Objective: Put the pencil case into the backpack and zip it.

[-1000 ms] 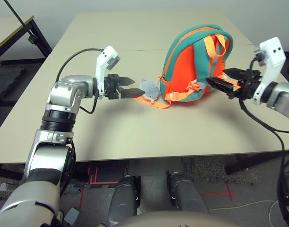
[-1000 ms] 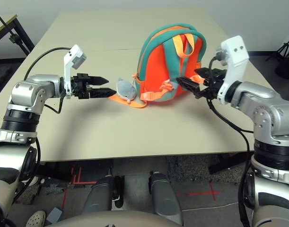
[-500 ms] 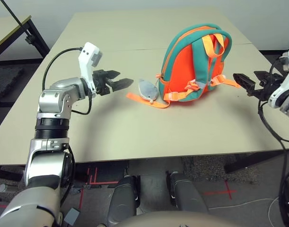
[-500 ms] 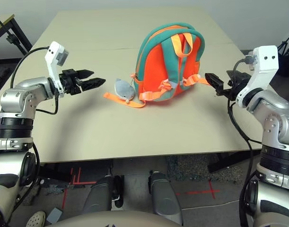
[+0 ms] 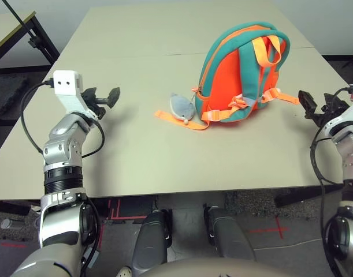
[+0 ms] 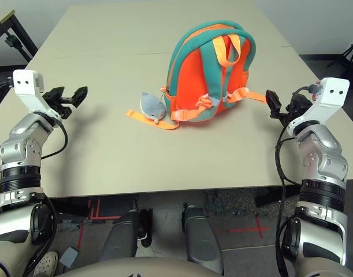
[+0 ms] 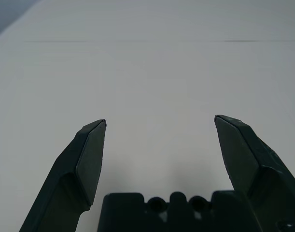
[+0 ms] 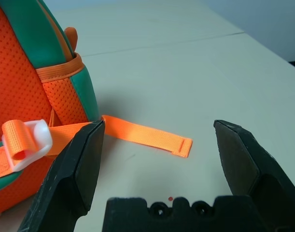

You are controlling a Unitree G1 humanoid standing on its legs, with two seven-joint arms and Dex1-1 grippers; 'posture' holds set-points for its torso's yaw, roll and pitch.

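Between table (image 5: 164,156) edges, upright backpack (image 5: 237,75), both empty tools well apart.

No readable text, label, brand, number or sign appears anywhere. The backpack (image 5: 241,75) at upper centre of the frame carries no legible print on its orange and teal panels, and the plain surface (image 5: 164,144) around it bears no markings.
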